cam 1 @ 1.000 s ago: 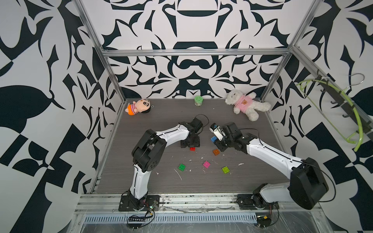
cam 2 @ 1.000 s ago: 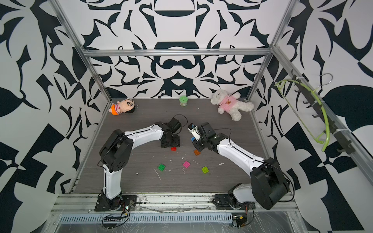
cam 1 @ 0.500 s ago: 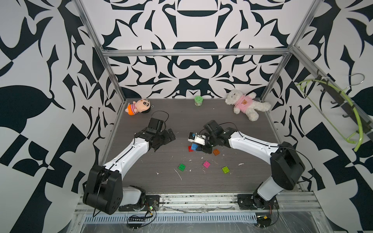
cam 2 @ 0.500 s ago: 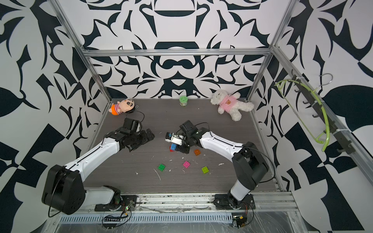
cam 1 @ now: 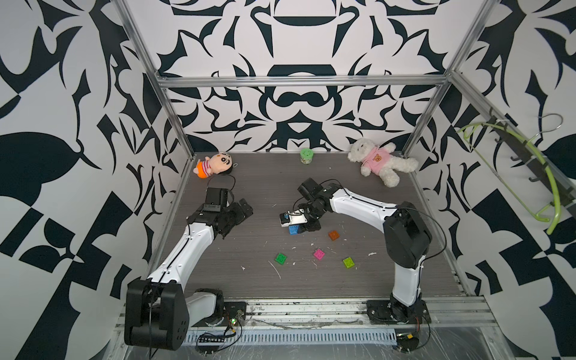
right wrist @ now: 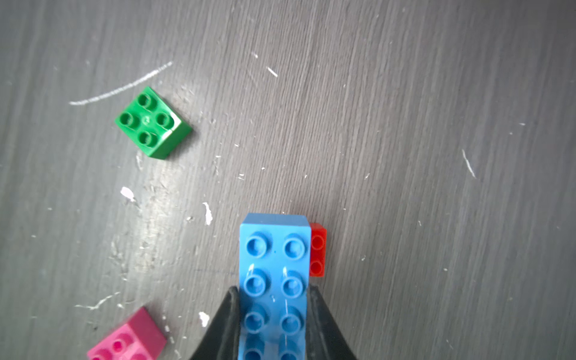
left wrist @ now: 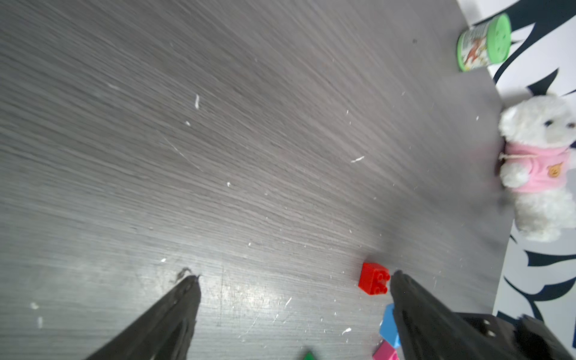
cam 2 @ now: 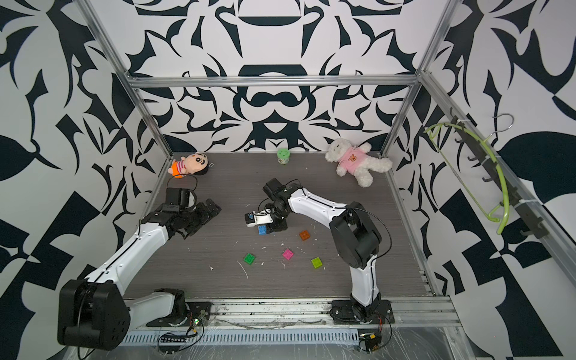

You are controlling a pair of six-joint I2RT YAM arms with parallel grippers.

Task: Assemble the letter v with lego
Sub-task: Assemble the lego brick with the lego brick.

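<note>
Two things are changing: the left arm's fingers (left wrist: 174, 311) are pulling away to the left, spread wide, and the right arm's fingers (right wrist: 224, 330), pinching the blue brick (right wrist: 274, 265), are swinging it in against the red brick (right wrist: 318, 249) in the middle of the worktop (cam 1: 249, 249). Guessing the V's corner is getting joined; four square bricks (cam 1: 319, 254) are sitting loose nearer.

Square brick (right wrist: 318, 249) lies just beside long brick (right wrist: 274, 280).
</note>
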